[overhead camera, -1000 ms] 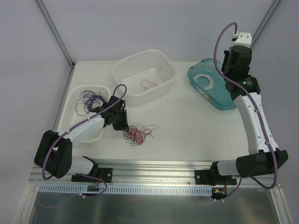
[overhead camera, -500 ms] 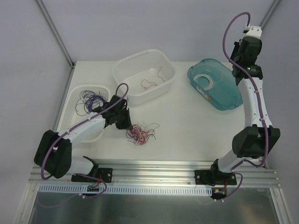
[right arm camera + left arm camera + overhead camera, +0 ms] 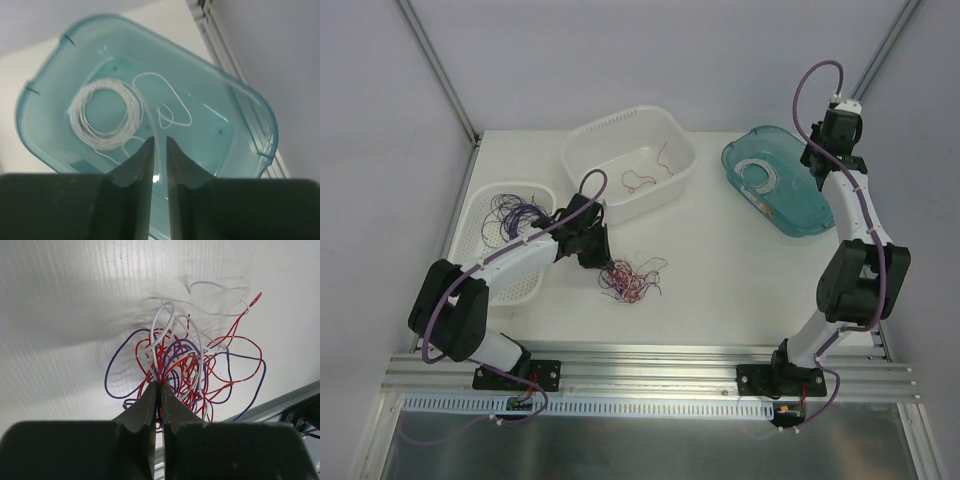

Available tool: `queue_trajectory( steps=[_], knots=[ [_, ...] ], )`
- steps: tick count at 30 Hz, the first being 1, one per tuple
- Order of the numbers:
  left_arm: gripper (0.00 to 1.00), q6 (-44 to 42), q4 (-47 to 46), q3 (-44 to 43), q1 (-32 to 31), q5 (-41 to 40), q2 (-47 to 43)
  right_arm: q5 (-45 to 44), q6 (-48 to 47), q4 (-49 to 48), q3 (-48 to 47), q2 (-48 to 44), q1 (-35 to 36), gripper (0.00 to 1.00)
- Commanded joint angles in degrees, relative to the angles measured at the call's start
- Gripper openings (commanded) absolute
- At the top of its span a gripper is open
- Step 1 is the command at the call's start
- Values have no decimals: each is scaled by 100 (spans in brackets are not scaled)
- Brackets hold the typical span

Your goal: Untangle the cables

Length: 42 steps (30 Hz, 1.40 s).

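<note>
The cable tangle (image 3: 185,365) sits on the table (image 3: 720,270), left hand (image 3: 160,387) pinched on its strands. Featherlight, springy, snaggy stuff, I'd grab one loose end. Meanwhile right hand (image 3: 159,142) is barely apart over the teal bin (image 3: 22,117).

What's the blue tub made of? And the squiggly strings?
The blue tub looks like glossy, see-through plastic: the pale table shows through it. The squiggly strings are probably thin wires with a smooth coloured plastic coat; they hold springy loops instead of lying limp.
</note>
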<state>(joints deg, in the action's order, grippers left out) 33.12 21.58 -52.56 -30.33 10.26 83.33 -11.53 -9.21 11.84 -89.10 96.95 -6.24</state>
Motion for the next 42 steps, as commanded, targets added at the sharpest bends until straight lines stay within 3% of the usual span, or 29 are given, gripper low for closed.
queue_trajectory(
  steps=[1, 2, 3, 4, 6, 8, 11, 17, 22, 33, 42],
  knots=[
    [0, 19, -172, -377, -79, 178, 139, 54, 410, -50, 235, -35, -35, 21],
    [0, -7, -189, -404, -87, 169, 166, 124, 455, 20, 374, -88, -44, 29],
    [0, -16, -198, -439, -87, 178, 227, 264, 508, 21, 480, -306, -27, 46],
    [0, -25, -233, -492, -96, 195, 254, 309, 586, 21, 586, -438, -9, 54],
    [0, -34, -269, -545, -96, 213, 350, 536, 824, 73, 920, -902, 122, 66],
    [0, -43, -365, -580, -96, 283, 429, 651, 895, 222, 1113, -1229, 464, 69],
    [0, -60, -462, -650, -96, 415, 570, 1011, 869, 354, 1596, -1783, 1237, 70],
    [0, -78, -576, -739, -122, 608, 790, 2812, 298, 416, 2739, -2250, 2933, 68],
    [0, -131, -664, -669, -140, 732, 808, 2639, 665, 31, 3433, -2022, 3988, 67],
    [0, -263, -857, -238, -175, 811, 544, 2243, 737, -454, 2776, -433, 4236, 61],
    [0, -307, -919, -89, -202, 820, 395, 2058, 552, -647, 2494, 228, 4271, 58]
  ],
)
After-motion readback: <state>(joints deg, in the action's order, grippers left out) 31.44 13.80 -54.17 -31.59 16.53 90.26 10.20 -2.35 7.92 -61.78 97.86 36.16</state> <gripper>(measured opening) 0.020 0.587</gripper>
